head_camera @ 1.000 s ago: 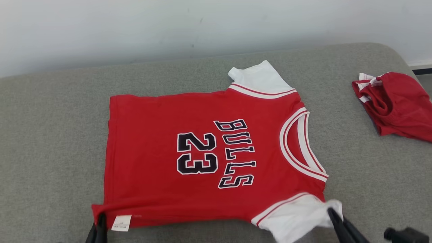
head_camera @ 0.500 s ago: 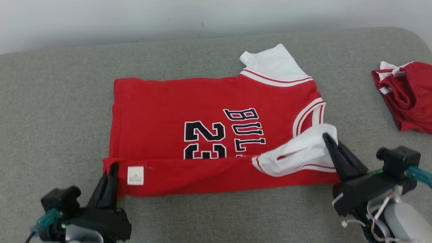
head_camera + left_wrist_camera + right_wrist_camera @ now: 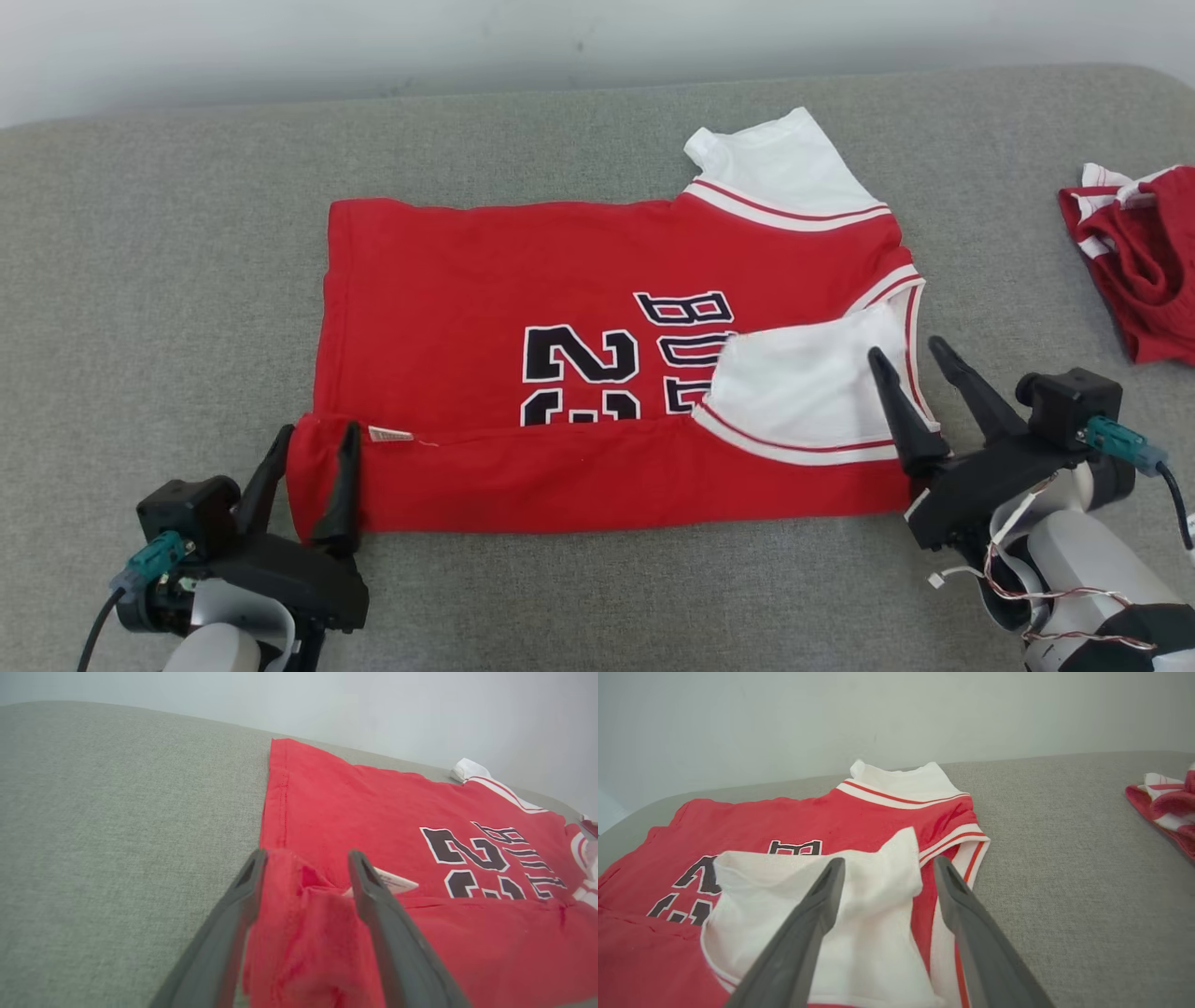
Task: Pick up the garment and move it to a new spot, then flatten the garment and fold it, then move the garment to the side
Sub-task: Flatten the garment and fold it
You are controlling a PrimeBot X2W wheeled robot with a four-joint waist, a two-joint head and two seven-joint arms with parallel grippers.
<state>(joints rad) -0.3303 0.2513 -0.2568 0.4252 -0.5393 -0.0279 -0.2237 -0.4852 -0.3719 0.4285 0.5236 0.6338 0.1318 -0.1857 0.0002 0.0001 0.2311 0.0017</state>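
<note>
Back: plain pale grey-white wall (image 3: 280, 47), a few faint dark specks, rising just behind the far edge.
Surface: tabletop (image 3: 140, 280) covered in grey woven fabric, far right corner rounded.
Light: soft, even, with faint shadows.
</note>
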